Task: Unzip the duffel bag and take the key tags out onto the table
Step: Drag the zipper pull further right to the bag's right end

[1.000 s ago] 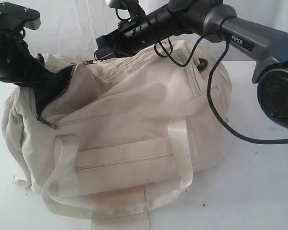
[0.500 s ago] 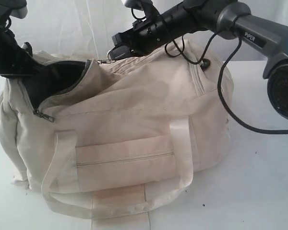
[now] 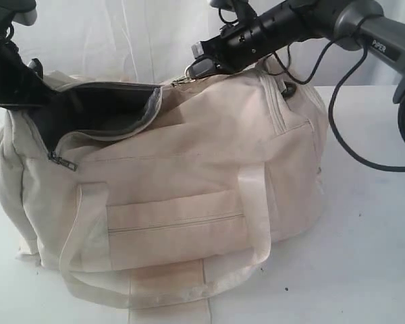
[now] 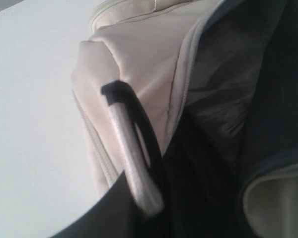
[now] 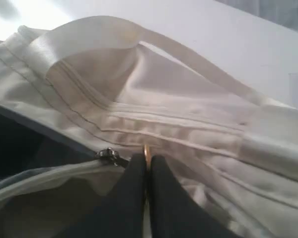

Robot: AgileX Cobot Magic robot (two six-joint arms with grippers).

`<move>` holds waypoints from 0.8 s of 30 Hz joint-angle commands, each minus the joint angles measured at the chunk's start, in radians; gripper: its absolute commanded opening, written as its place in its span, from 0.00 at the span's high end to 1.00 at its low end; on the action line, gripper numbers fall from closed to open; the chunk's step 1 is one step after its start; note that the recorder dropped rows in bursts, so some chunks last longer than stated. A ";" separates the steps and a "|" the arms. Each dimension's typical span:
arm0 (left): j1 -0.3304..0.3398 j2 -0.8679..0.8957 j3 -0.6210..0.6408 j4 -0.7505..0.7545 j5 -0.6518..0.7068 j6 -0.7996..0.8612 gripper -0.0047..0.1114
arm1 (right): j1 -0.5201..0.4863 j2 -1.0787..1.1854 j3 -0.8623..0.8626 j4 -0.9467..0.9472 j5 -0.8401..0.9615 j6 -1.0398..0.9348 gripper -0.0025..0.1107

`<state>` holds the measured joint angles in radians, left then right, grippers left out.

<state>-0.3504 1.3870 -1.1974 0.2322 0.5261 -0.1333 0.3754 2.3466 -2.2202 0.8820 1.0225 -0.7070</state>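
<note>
A: Where does it stand?
B: On the desk (image 3: 364, 256) sits the bag (image 3: 189, 169), top zip (image 3: 108, 138) part open over dark lining (image 3: 94, 108). No tags show in there.
A: How best to unzip the rest?
B: I'd draw along the zip line, low and level, with the open end braced so the cloth doesn't bunch.
A: The hands?
B: The right hand (image 5: 148, 171) is clenched on the ring (image 5: 146, 151). The left hand (image 3: 35, 71) is at the open end, one finger (image 4: 131, 158) against the cloth; gripping or not, I can't tell.
</note>
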 commanded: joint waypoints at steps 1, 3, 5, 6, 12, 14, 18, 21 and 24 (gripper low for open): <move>0.002 -0.023 -0.003 0.023 0.034 -0.013 0.96 | -0.060 0.000 -0.003 -0.044 -0.064 0.002 0.98; 0.002 -0.020 -0.003 0.023 0.033 -0.013 0.96 | -0.077 -0.002 -0.002 -0.044 -0.071 0.002 0.98; 0.002 -0.018 -0.003 0.023 0.033 -0.013 0.96 | -0.089 -0.004 -0.002 -0.044 -0.075 0.002 0.98; 0.002 -0.016 -0.003 0.023 0.033 -0.013 0.96 | -0.097 -0.006 -0.002 -0.044 -0.076 0.002 0.98; 0.002 -0.011 -0.003 0.023 0.033 -0.013 0.96 | -0.132 -0.026 -0.002 -0.041 -0.084 0.002 0.98; 0.002 -0.011 -0.003 0.023 0.033 -0.013 0.96 | -0.143 -0.033 -0.002 -0.045 -0.084 0.002 0.98; 0.002 -0.011 -0.003 0.023 0.033 -0.013 0.96 | -0.167 -0.048 -0.002 -0.045 -0.063 0.004 0.98; 0.002 -0.011 -0.003 0.023 0.033 -0.013 0.96 | -0.187 -0.059 -0.002 -0.048 -0.045 0.004 0.98; 0.002 -0.011 -0.003 0.023 0.033 -0.013 0.96 | -0.208 -0.070 -0.002 -0.049 -0.028 0.004 0.98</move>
<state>-0.3504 1.3870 -1.1974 0.2338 0.5282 -0.1369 0.2182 2.3029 -2.2202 0.8808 1.0337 -0.7007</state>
